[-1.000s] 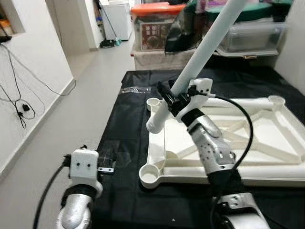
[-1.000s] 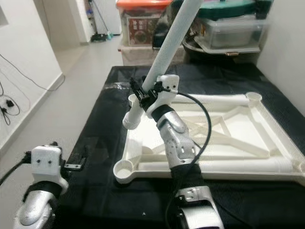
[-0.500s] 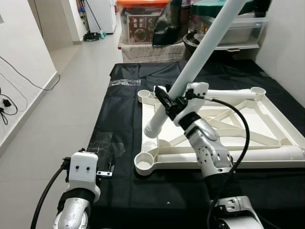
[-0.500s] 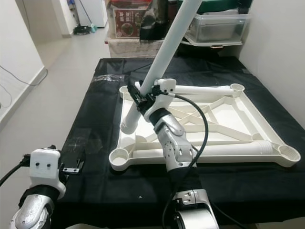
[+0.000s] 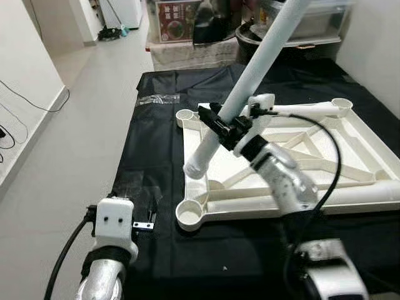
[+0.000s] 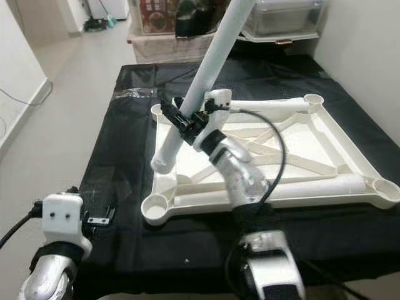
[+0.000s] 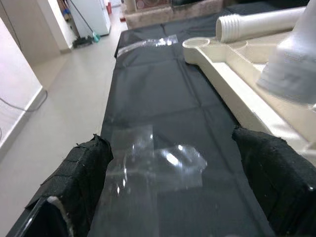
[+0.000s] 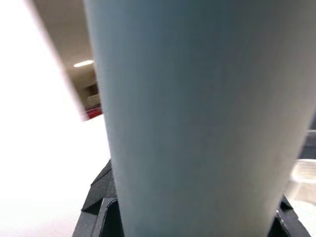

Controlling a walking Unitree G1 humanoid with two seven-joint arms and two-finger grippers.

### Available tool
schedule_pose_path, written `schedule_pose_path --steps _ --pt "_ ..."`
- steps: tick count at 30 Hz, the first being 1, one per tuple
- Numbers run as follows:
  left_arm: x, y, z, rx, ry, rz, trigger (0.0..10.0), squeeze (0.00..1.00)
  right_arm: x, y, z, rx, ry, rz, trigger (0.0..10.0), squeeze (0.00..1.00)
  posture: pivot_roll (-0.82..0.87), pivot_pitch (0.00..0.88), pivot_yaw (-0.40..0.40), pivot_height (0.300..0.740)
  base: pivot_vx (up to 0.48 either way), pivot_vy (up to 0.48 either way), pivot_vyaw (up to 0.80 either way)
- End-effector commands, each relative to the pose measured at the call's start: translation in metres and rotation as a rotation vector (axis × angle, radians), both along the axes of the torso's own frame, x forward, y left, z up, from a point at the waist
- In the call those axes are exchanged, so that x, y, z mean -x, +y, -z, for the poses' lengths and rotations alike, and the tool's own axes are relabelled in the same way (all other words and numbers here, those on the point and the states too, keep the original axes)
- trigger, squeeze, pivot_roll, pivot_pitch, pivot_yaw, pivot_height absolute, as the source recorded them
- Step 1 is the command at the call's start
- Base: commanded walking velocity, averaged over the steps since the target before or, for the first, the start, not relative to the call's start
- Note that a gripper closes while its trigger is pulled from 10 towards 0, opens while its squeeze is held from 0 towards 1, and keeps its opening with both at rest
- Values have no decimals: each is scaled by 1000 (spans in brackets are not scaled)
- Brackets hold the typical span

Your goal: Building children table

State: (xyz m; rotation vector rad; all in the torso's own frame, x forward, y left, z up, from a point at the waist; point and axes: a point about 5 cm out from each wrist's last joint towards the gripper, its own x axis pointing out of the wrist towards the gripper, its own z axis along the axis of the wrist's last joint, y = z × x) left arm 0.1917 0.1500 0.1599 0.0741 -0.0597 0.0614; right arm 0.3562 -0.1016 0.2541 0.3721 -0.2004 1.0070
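Right gripper (image 5: 220, 127) clamped the tilted table leg (image 5: 247, 82) above the upturned tabletop (image 5: 350, 153).
Left gripper (image 7: 173, 197) idled, fingers wide; the long leg risked levering loose, missing the corner socket (image 5: 190, 216).

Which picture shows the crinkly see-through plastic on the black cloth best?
The left wrist view is best: the clear plastic wrapper lies close up between the left gripper's open black fingers, shiny and creased on the black cloth. The two eye views show it as a faint small patch beside the left gripper.
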Motion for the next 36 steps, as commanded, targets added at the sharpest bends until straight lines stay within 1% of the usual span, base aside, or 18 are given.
schedule_pose_path --steps 1,2,6,8,11,14,15,17,19,25,27,32,33,34,36 --pt "5 2 1 -4 22 -2 10000 0 3 7 -5 -28 -8 -128 10000 0 13 191 6 740 0 0 0" --pt "5 2 1 -4 22 -2 10000 0 3 7 -5 -28 -8 -128 10000 0 13 191 6 740 0 0 0" --pt "8 3 2 4 41 0 10000 0 -1 10 -6 -25 -7 -103 10000 0 13 193 9 740 -470 0 0" --pt "7 4 1 -22 39 -12 10000 0 -4 15 -9 -34 -12 -63 10000 0 18 190 9 740 0 0 0" --pt "7 4 1 -30 37 -18 10000 0 -5 16 -10 -38 -15 -44 10000 0 14 186 11 740 0 0 0" --pt "3 4 1 -24 35 -29 10000 0 -12 13 -10 -58 12 42 10000 0 3 173 7 740 0 0 0" --pt "3 4 1 -24 35 -29 10000 0 -12 13 -10 -58 12 42 10000 0 3 173 7 740 0 0 0" --pt "3 2 0 -15 27 -31 10000 0 -14 12 -9 -66 20 107 10000 0 1 170 7 740 0 0 0" --pt "2 1 0 -18 25 -29 10000 0 -15 11 -11 -100 24 154 10000 0 -2 160 2 740 0 0 0" --pt "0 1 0 -26 24 -29 10000 0 -16 12 -12 -123 24 179 10000 0 -5 152 1 740 0 0 0" --pt "-1 1 -1 -27 20 -31 10000 0 -14 14 -14 -149 21 185 10000 0 -4 147 3 740 0 0 0" --pt "-2 1 -1 -27 15 -30 10000 0 -13 16 -16 -165 18 198 10000 0 -8 141 3 740 0 0 0" --pt "-3 1 -1 -25 14 -29 10000 0 -16 16 -15 -144 1 258 10000 0 -10 141 4 740 0 0 0" --pt "-3 1 -1 -25 14 -29 10000 0 -16 16 -15 -144 1 258 10000 0 -10 141 4 740 0 0 0" --pt "-4 0 -1 -24 12 -27 10000 0 -21 12 -16 -104 -23 353 10000 0 -8 148 -2 740 0 0 0"
